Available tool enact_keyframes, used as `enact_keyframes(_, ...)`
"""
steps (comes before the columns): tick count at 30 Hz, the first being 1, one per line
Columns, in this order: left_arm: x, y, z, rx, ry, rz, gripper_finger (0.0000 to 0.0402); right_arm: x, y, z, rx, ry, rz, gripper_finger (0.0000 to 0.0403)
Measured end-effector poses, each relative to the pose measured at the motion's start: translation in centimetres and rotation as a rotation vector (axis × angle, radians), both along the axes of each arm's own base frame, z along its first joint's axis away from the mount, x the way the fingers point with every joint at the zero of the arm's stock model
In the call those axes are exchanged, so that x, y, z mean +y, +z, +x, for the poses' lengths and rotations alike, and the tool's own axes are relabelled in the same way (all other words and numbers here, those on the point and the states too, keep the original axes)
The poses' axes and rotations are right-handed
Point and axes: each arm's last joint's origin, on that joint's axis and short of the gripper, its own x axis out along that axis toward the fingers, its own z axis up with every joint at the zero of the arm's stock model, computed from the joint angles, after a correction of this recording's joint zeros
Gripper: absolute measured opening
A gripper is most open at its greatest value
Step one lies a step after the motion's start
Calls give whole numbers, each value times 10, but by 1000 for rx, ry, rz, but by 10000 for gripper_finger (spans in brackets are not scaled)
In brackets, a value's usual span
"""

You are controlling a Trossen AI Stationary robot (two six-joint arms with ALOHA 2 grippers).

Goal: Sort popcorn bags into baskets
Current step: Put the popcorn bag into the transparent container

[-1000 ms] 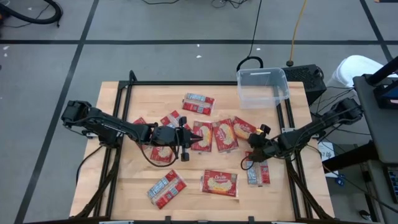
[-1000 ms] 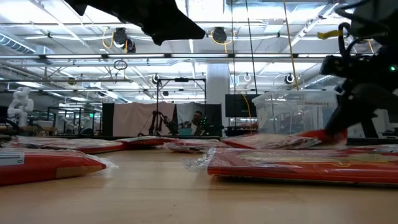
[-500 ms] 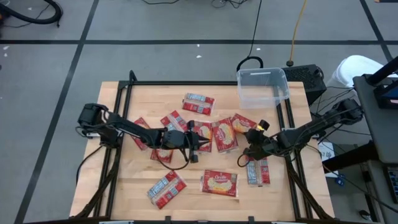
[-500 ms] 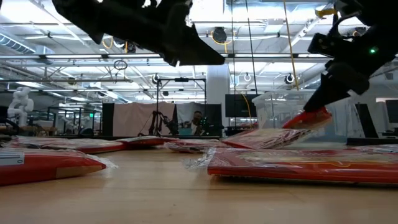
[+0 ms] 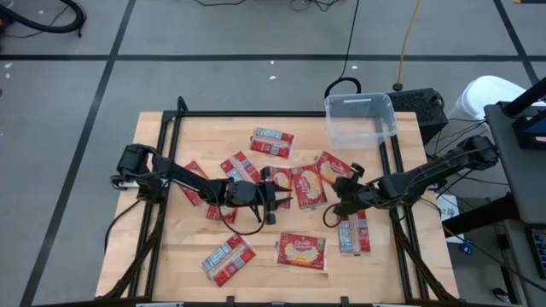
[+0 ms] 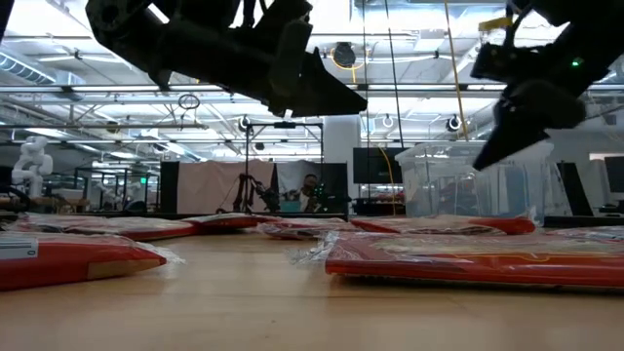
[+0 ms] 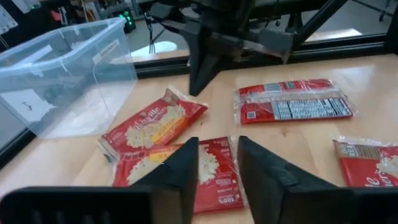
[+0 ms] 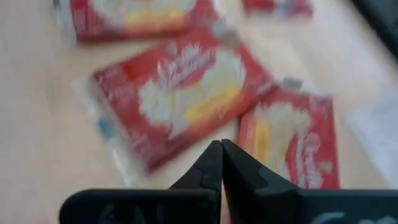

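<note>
While both arms are hanging above the packets, the right gripper (image 5: 343,193), fingers pressed together on nothing, is hovering at three o'clock, and the left gripper (image 5: 278,193), fingers apart and empty, is lining up over the popcorn bags (image 5: 294,186) at centre. Farther off, at one o'clock, the basket (image 5: 360,118) is waiting; it is empty.

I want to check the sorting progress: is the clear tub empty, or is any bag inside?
Empty. The clear tub shows only its bare bottom in the high view, and the popcorn bags all lie on the table.
</note>
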Motion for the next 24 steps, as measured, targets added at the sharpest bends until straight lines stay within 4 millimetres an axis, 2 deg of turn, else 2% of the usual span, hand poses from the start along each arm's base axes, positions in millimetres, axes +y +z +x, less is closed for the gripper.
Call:
enact_keyframes(4,0,0,0,-2,4,-14,161,-2,-6,-15,174,24,-34,20)
enact_keyframes(9,-2,0,0,-4,2,-27,176,-7,-12,-28,316,36,-88,81)
enact_keyframes(16,-3,0,0,-3,-1,-20,177,-8,-26,-22,411,68,-67,166)
enact_keyframes(24,-2,-2,-1,21,-2,-11,177,-7,-52,-15,579,62,-126,194)
